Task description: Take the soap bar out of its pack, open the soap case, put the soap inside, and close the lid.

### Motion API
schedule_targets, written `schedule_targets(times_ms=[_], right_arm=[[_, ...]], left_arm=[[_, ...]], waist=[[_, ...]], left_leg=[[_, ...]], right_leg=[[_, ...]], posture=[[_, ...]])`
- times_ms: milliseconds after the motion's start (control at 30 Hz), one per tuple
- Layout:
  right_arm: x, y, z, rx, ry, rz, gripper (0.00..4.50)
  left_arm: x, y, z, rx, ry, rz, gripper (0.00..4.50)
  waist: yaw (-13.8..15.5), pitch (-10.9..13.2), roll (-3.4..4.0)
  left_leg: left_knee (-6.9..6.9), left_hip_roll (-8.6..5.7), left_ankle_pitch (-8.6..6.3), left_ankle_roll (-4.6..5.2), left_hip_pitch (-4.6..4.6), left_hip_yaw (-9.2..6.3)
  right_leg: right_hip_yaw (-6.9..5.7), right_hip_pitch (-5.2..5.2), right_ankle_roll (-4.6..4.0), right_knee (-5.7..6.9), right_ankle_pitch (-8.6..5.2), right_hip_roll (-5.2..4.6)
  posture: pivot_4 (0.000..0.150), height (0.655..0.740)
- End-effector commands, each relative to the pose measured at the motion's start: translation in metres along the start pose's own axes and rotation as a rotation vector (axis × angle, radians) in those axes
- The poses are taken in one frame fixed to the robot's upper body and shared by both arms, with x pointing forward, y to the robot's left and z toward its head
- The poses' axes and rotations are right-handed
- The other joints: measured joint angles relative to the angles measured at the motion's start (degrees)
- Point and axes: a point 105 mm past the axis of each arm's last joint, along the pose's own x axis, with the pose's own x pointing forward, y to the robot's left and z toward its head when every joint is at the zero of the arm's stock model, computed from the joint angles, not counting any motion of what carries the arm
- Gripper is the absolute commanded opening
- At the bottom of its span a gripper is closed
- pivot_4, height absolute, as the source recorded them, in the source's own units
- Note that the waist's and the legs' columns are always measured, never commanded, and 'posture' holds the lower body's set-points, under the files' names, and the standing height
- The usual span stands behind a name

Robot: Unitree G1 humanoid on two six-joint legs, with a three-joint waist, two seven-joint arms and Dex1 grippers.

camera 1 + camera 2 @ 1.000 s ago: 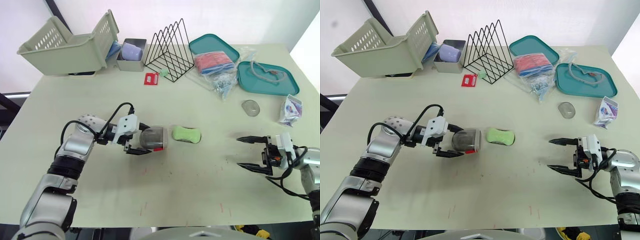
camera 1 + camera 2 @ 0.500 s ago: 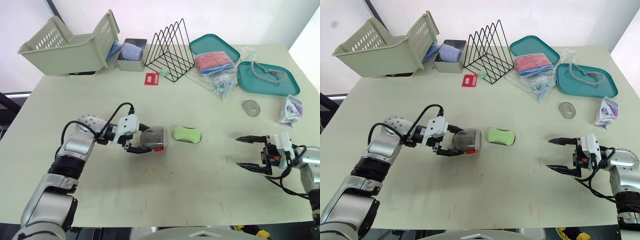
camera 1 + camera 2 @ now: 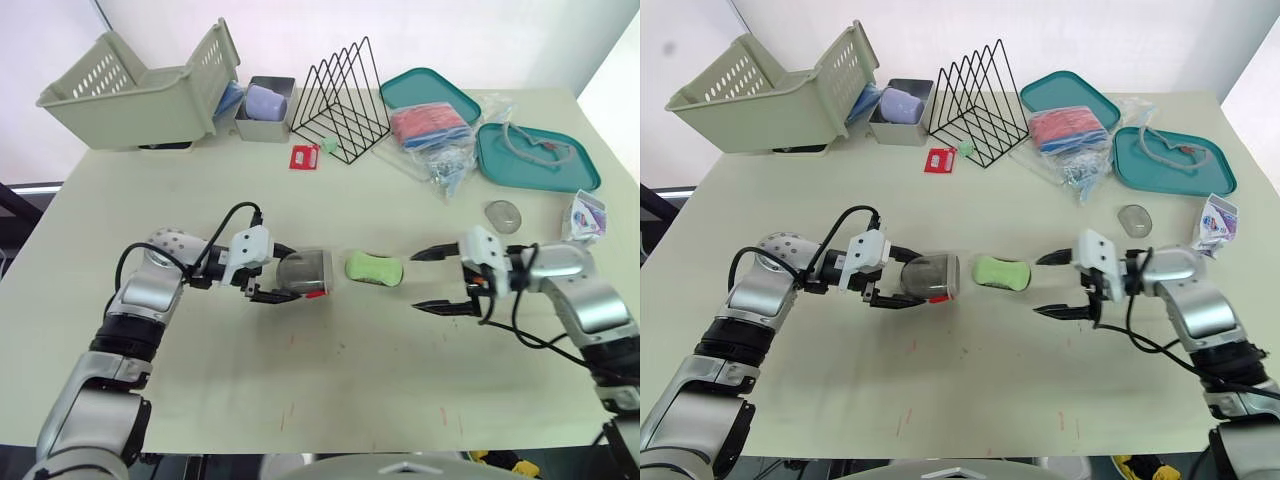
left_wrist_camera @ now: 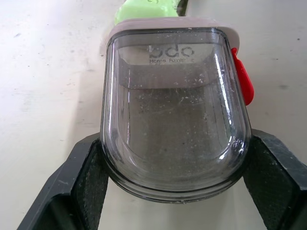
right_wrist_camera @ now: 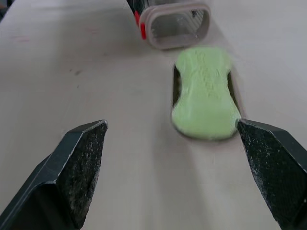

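Note:
The green soap bar (image 3: 373, 268) lies bare on the table's middle. Just left of it the clear grey soap case (image 3: 305, 274) lies on its side, with its beige-rimmed mouth and red latch (image 4: 242, 81) facing the soap. My left gripper (image 3: 290, 275) is shut on the case, one black finger (image 4: 72, 191) on each side of it. My right gripper (image 3: 417, 282) stands open just right of the soap, fingertips pointing at it; in the right wrist view the soap (image 5: 205, 92) lies a little ahead of the fingers (image 5: 79, 163). The torn soap pack (image 3: 583, 218) lies at the right edge.
A small clear oval piece (image 3: 503, 215) sits right of centre. At the back stand a tipped beige basket (image 3: 140, 85), a metal tin (image 3: 264, 108), a black wire rack (image 3: 340, 100), two teal trays (image 3: 535, 155) and a plastic bag (image 3: 432, 130). A red card (image 3: 302, 157) lies near the rack.
My right gripper has swung left from the table's right front up to the soap's right side, still open. The left gripper keeps hold of the case, barely shifted.

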Motion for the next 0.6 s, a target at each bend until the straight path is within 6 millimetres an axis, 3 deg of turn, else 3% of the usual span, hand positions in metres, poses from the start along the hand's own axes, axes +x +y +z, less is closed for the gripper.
schedule_targets(times_ms=[33,267,600], right_arm=[[0.012,-0.010,0.013,-0.049,0.025,-0.043,4.50],[0.030,-0.026,0.012,-0.059,0.077,-0.102,4.50],[0.041,-0.026,0.001,-0.016,0.148,-0.089,4.50]], left_arm=[[-0.006,0.002,0.009,0.028,-0.024,0.019,3.41],[-0.004,0.000,0.011,0.030,-0.024,0.018,3.41],[-0.005,-0.003,0.011,0.028,-0.022,0.021,3.41]], waist=[[0.0,0.0,0.00],[0.0,0.0,0.00],[-0.2,0.0,0.00]], left_leg=[[0.00,0.00,0.00,0.00,-0.01,-0.01],[0.01,0.00,0.00,0.00,-0.03,-0.03],[0.01,0.00,0.00,0.00,-0.03,-0.04]], right_leg=[[-0.02,0.00,0.00,-0.02,0.00,-0.01],[-0.05,0.00,0.00,-0.03,0.00,-0.01],[-0.05,-0.02,0.00,-0.01,0.00,0.00]], posture=[[0.150,0.7400],[0.150,0.7400],[0.150,0.7400]])
